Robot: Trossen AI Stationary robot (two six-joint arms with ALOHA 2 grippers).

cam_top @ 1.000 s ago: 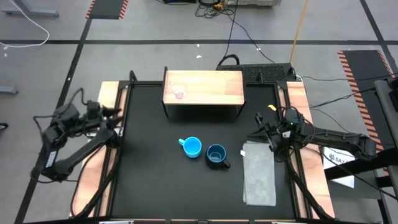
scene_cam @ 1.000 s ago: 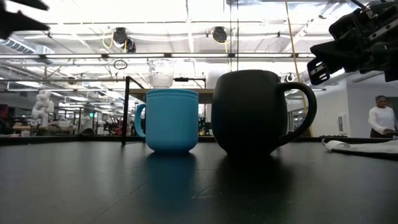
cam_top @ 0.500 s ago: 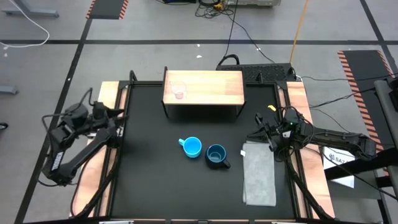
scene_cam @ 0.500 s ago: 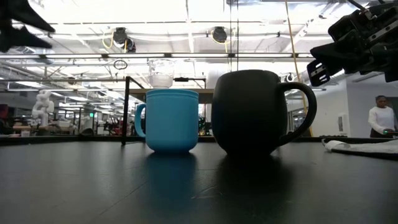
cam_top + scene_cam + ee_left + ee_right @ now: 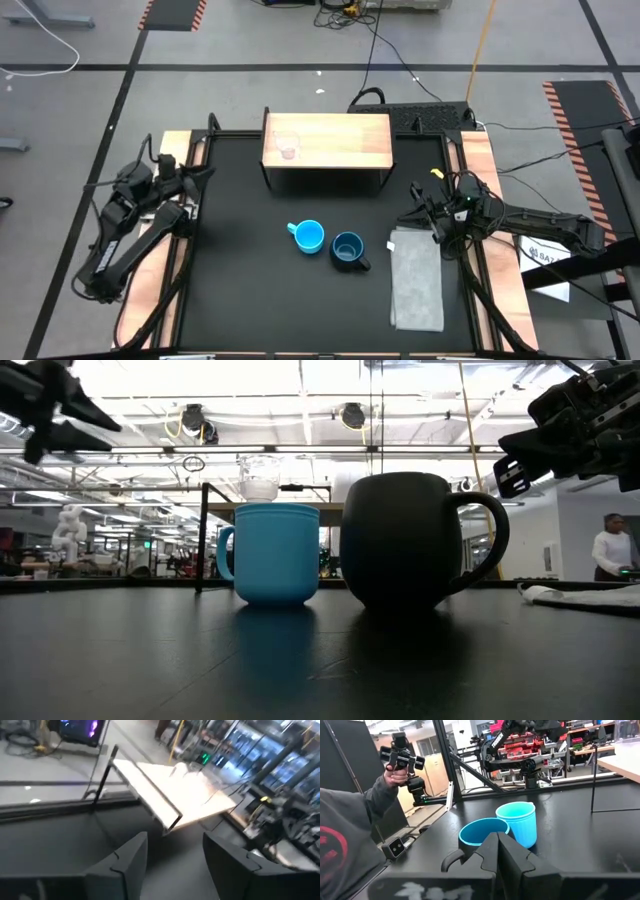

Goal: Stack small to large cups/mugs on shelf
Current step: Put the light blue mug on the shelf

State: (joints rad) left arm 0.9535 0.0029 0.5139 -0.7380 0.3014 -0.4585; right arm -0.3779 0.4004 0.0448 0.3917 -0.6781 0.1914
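Note:
The tiny clear cup (image 5: pixel 288 146) stands on the left part of the shelf's (image 5: pixel 340 140) wooden top, and shows above the mugs in the low view (image 5: pixel 258 477). The light-blue mug (image 5: pixel 309 236) and the navy mug (image 5: pixel 347 250) stand upright side by side on the black table, in front of the shelf. My left gripper (image 5: pixel 200 177) hovers open over the table's left edge, and its wrist view faces the shelf (image 5: pixel 185 800). My right gripper (image 5: pixel 410 217) is shut, raised right of the navy mug (image 5: pixel 480 834) and pointing at it.
A grey folded cloth (image 5: pixel 416 280) lies flat on the table right of the navy mug, under my right gripper. A person's sleeve and hand holding a device (image 5: pixel 397 760) show beyond the table. Another person (image 5: pixel 612 550) stands far off. Bare black tabletop lies left of the mugs.
My left arm has swung from outside the table's left edge toward the table and its far side, its gripper now reaching over the left edge. The mugs, the clear cup and my right arm have stayed put.

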